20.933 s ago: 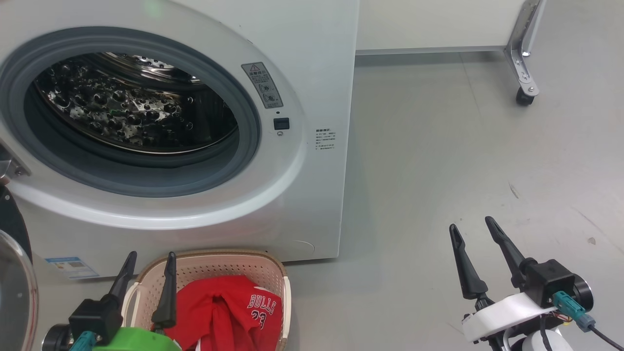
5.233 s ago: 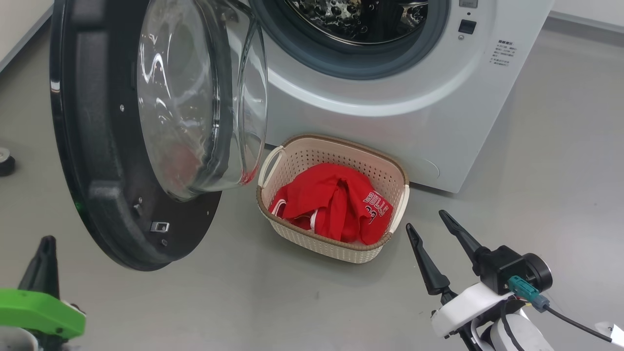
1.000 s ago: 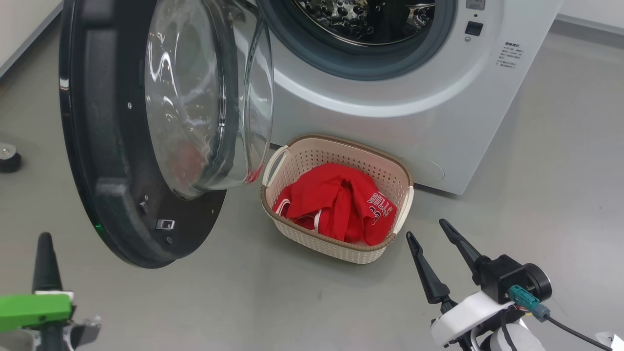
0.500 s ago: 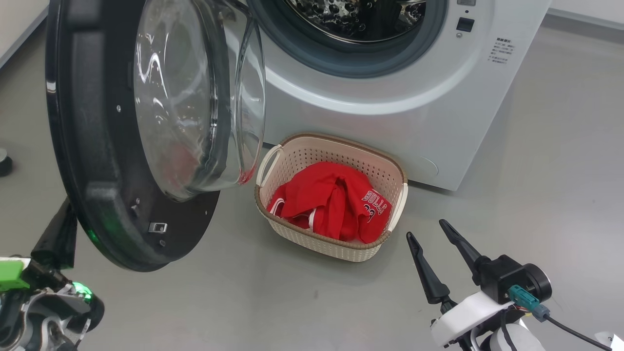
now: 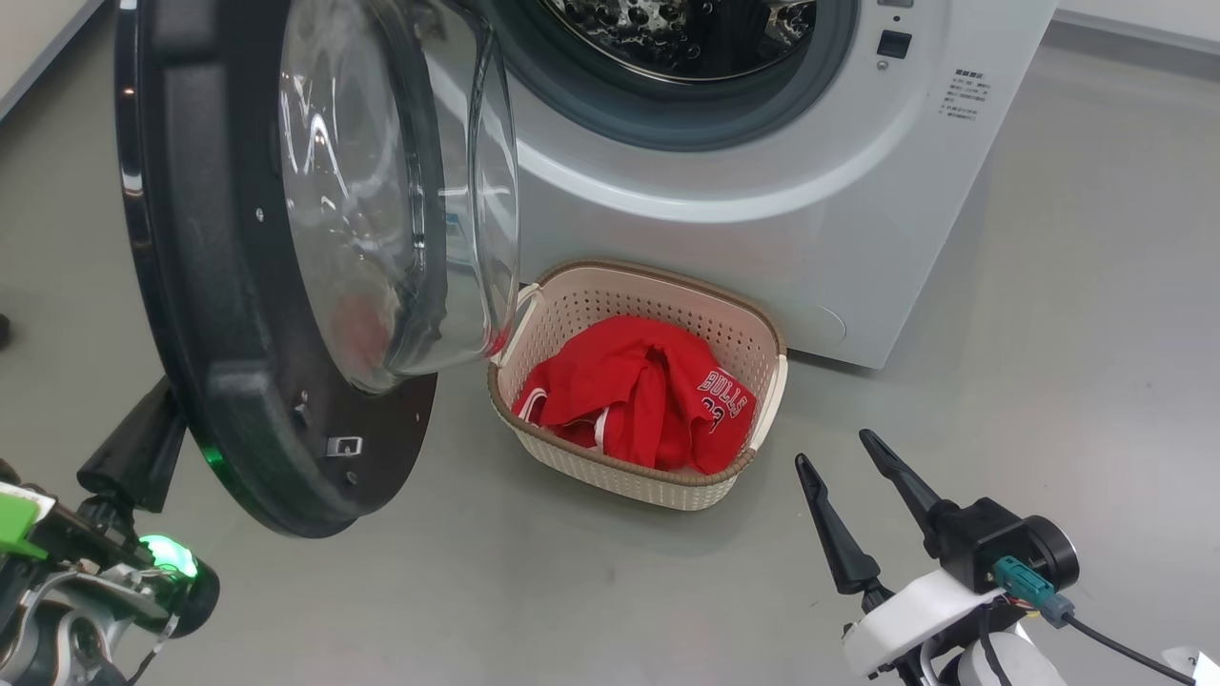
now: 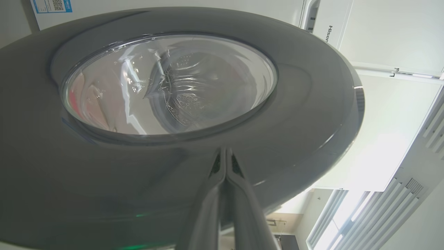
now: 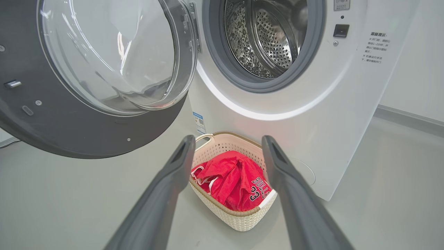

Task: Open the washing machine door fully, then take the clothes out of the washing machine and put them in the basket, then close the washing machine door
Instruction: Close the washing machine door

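The washing machine door (image 5: 210, 286) stands open on the left, its glass bowl facing the washing machine (image 5: 724, 238). The left gripper (image 6: 223, 152) has its fingers pressed together, with the tips at the door's dark outer face. The clothes (image 5: 634, 400) lie in the basket (image 5: 658, 305) just in front of the machine. The right gripper (image 5: 833, 446) hangs with its fingers spread wide, near and to the right of the basket.

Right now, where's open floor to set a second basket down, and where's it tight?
Free: floor right of the washing machine, ahead of the right pincer; also the strip in front of the basket. Tight: the glass bowl of the washing machine door hangs by the basket's left handle, and the basket sits close to the machine.
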Controlling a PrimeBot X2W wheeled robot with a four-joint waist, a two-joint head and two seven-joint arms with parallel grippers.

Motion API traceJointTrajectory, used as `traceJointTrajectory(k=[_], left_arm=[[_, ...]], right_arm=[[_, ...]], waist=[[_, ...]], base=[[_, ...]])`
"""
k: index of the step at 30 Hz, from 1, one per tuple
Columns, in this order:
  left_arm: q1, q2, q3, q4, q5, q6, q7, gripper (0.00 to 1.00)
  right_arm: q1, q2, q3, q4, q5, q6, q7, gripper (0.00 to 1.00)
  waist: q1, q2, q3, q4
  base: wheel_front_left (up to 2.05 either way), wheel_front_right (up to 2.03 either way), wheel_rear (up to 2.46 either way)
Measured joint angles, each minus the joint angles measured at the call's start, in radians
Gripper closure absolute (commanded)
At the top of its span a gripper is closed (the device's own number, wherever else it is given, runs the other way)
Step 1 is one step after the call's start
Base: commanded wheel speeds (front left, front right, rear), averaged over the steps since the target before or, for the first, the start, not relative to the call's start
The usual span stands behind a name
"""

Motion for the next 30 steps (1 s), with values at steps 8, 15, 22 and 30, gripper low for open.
traceJointTrajectory(k=[8, 15, 22, 30], left_arm=[[0.037, 0.015, -0.013, -0.036, -0.028, 0.011, 0.046, 1.00], [0.053, 0.012, -0.062, -0.063, -0.034, 0.017, 0.075, 1.00], [0.075, 0.007, -0.106, -0.077, -0.034, 0.025, 0.087, 1.00], [0.077, -0.003, -0.134, -0.083, -0.034, 0.025, 0.086, 1.00]], right_arm=[[-0.010, 0.001, 0.009, 0.004, -0.002, 0.002, 0.000, 0.00], [-0.018, 0.001, 0.011, 0.007, -0.002, 0.003, 0.000, 0.00], [-0.029, 0.001, 0.006, 0.007, -0.002, 0.003, 0.000, 0.00], [-0.033, 0.002, -0.001, 0.007, -0.002, 0.003, 0.000, 0.00]], waist=[[0.0000, 0.0000, -0.003, -0.021], [0.0000, 0.0000, -0.002, -0.059], [0.0000, 0.0000, 0.002, -0.112], [0.0000, 0.0000, 0.005, -0.190]], base=[[0.00, 0.00, 0.00], [0.00, 0.00, 0.00], [0.00, 0.00, 0.00], [0.00, 0.00, 0.00]])
